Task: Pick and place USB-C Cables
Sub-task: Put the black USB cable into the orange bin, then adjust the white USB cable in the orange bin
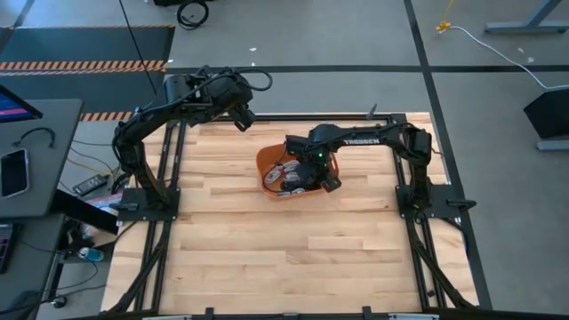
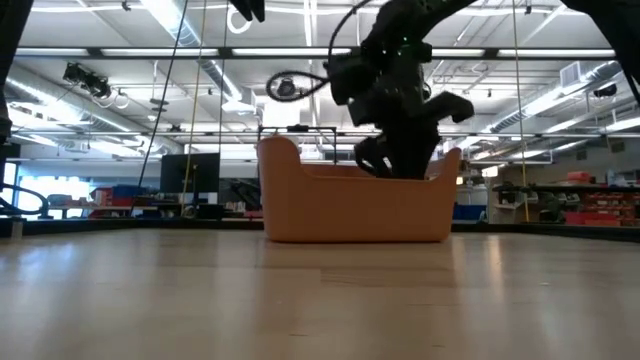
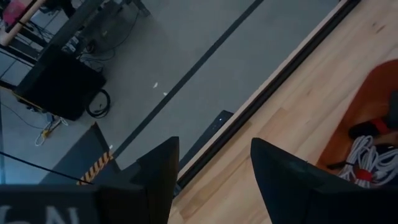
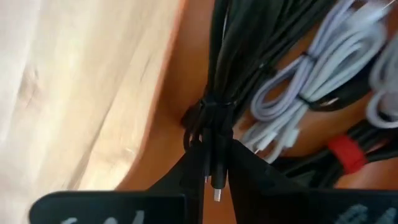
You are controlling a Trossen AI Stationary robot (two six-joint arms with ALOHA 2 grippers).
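Right gripper [image 4: 214,163] pinched a black USB-C cable bundle [image 4: 217,81] inside the orange bin [image 1: 267,162].
Bin wall hid the fingertips in low view; white bundles [image 4: 311,74] lay just beside. Left gripper [image 3: 214,168] spread, empty.

Right arm stretched from its base at the table's right side toward the middle, forearm level, wrist bent steeply down; right gripper [image 4: 214,163] low, fingers [image 4: 249,171] drawn nearly together, pinching a black cable bundle [image 4: 214,109]; seen in the low view [image 2: 385,160] as a dark mass descending from above. Left arm folded high over the table's far left corner, elbow out to the left, wrist tipped down; left gripper [image 3: 211,171] aloft, fingers [image 3: 283,180] parted, nothing between them.
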